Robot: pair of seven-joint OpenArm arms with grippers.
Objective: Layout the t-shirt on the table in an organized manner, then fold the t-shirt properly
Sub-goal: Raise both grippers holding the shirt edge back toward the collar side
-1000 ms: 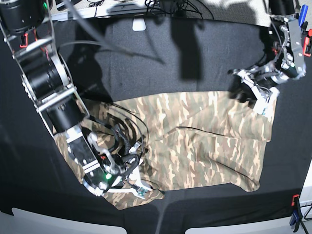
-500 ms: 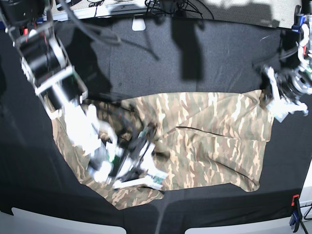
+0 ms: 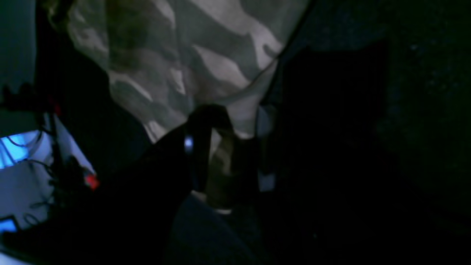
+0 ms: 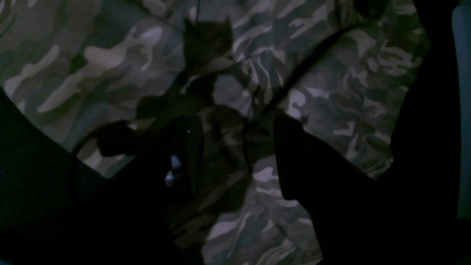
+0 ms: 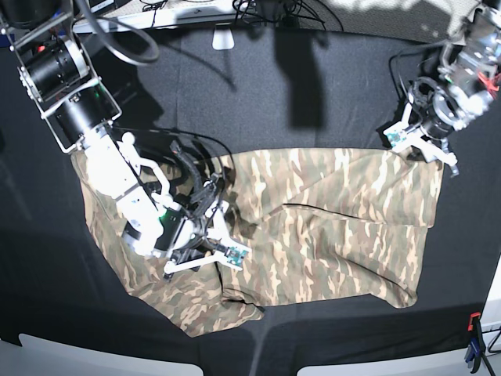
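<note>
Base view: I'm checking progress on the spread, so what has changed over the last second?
The right gripper rose from the near hem toward the middle of the camouflage-print t-shirt. The left gripper turned but stayed over the far corner. The shirt kept its outline on the black-cloth table.

- A robotics lab or test workshop, not a home.
- The bench (image 5: 313,78) is draped in matte black cloth, held by a red and blue clamp (image 5: 473,341) at its edge.
- Loose cables (image 5: 270,9) bunch along the far rim.
- Two robot arms reach over it.
</note>
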